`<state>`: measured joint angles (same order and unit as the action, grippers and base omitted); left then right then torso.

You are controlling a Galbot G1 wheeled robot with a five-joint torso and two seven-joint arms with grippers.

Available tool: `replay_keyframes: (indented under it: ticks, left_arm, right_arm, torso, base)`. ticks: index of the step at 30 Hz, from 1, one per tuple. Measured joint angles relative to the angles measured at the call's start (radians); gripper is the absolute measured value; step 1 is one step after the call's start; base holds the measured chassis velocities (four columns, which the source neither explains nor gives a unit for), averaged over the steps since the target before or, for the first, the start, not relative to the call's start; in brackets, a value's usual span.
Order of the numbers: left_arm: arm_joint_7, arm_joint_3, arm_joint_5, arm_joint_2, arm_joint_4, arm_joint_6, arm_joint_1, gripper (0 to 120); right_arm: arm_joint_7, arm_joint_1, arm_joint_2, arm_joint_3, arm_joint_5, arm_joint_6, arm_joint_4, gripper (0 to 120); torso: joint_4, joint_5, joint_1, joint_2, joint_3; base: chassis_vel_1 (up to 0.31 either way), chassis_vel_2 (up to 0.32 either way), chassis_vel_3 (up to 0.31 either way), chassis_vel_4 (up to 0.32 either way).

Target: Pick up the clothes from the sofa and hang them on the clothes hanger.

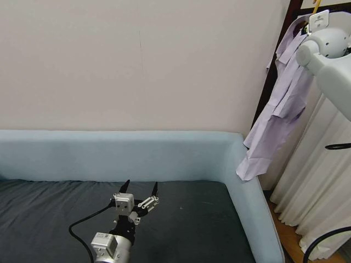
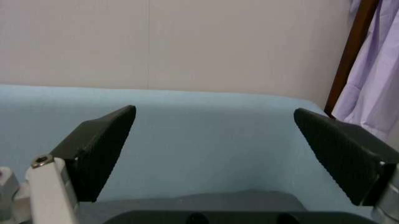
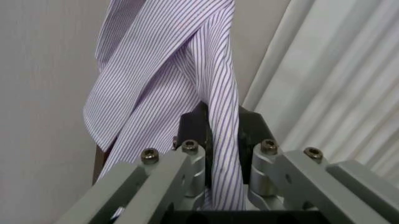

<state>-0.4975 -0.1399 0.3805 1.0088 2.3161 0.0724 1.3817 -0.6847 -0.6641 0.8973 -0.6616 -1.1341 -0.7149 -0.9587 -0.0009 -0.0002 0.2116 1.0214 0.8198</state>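
Observation:
A lilac striped shirt [image 1: 279,104] hangs from the rack at the right end of the sofa, its hem drooping over the armrest. My right arm [image 1: 329,44] is raised beside its collar. In the right wrist view my right gripper [image 3: 221,133] is shut on a fold of the striped shirt [image 3: 168,70]. My left gripper [image 1: 141,189] hovers over the dark seat cushion [image 1: 192,219], open with nothing between its fingers [image 2: 100,149]. It faces the pale blue backrest [image 2: 206,135].
The sofa has a light blue backrest [image 1: 109,153] and right armrest [image 1: 247,192]. A dark wooden rack post [image 2: 352,51] stands just past the armrest, with a white curtain [image 1: 312,181] behind it. A yellow hanger hook [image 1: 316,5] shows at the top. Wood floor [image 1: 285,230] lies right of the sofa.

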Motion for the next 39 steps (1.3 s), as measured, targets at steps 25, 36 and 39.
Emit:
replay_keyframes:
  ticks: [25,36,39]
  left_arm:
    - [0.01,0.002,-0.001,-0.003,-0.002,-0.037,0.006,100]
    - [0.01,0.006,0.0,-0.003,-0.011,-0.038,0.001,100]
    - [0.011,0.006,0.0,0.002,-0.013,-0.038,0.004,100]
  right_arm:
    - [0.042,-0.095,-0.004,-0.18,-0.06,0.002,0.031,27]
    - [0.128,-0.099,-0.026,-0.17,0.002,0.07,-0.03,64]
    - [0.16,-0.093,-0.041,-0.159,0.029,0.137,-0.069,77]
  torso:
    - [-0.0001,0.0001,0.0,0.0,0.0]
    - [-0.0003,0.0,0.0,0.0,0.0]
    - [-0.0001,-0.0001,0.0,0.0,0.0]
  base:
    - [0.0,0.0,0.0,0.0]
    - [0.0,0.0,0.0,0.0]
    - [0.0,0.0,0.0,0.0]
